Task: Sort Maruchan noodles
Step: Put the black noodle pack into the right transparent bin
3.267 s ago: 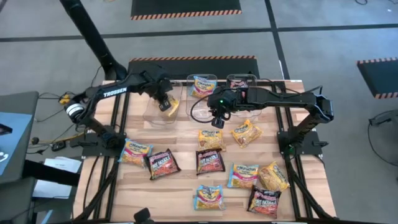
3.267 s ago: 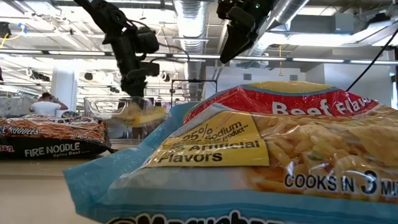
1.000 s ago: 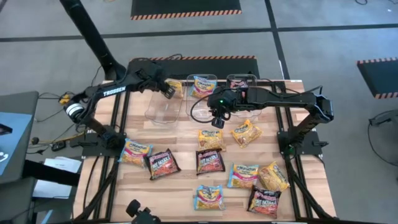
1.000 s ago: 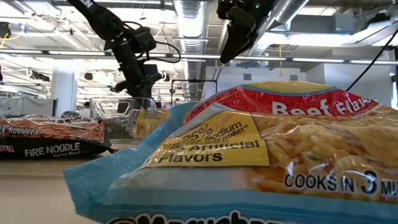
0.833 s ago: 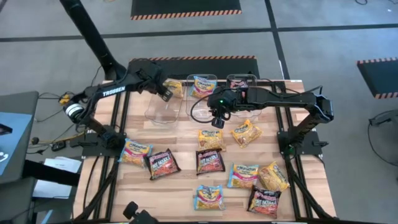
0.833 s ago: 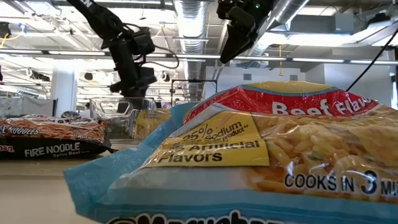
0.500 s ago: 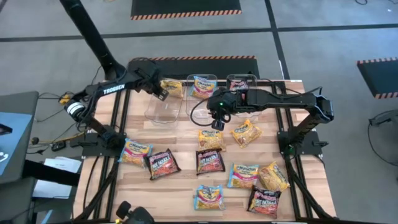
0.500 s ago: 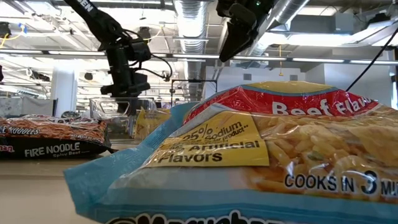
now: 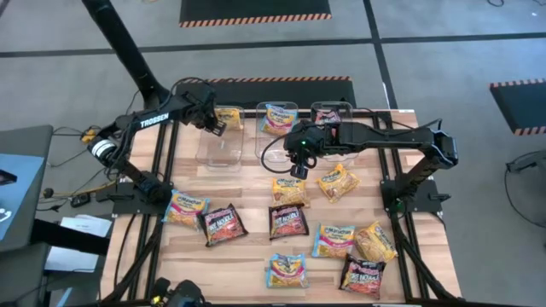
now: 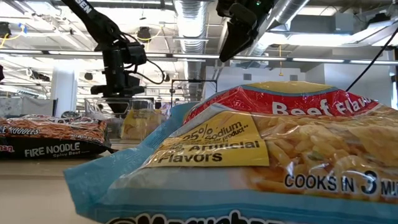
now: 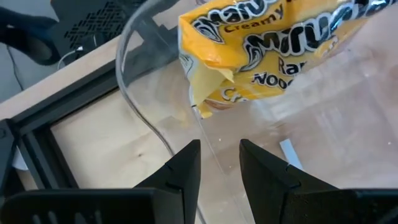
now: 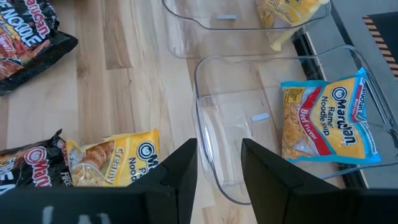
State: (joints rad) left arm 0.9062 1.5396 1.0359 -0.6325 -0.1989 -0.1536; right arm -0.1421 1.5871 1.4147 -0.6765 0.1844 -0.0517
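Hovering part-open and empty: left end effector (image 9: 216,126) above yellow packet (image 9: 229,118), right end effector (image 9: 298,167) midtable.

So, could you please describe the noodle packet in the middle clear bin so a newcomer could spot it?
Three clear bins line the table's far edge. The middle bin holds one packet, light blue with yellow noodles and a red band. Its neighbours hold a yellow packet and a dark one.

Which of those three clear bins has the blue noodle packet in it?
The middle bin: a light blue packet lies at its far end. The left bin holds a yellow packet instead; the right bin sits mostly under the right arm.
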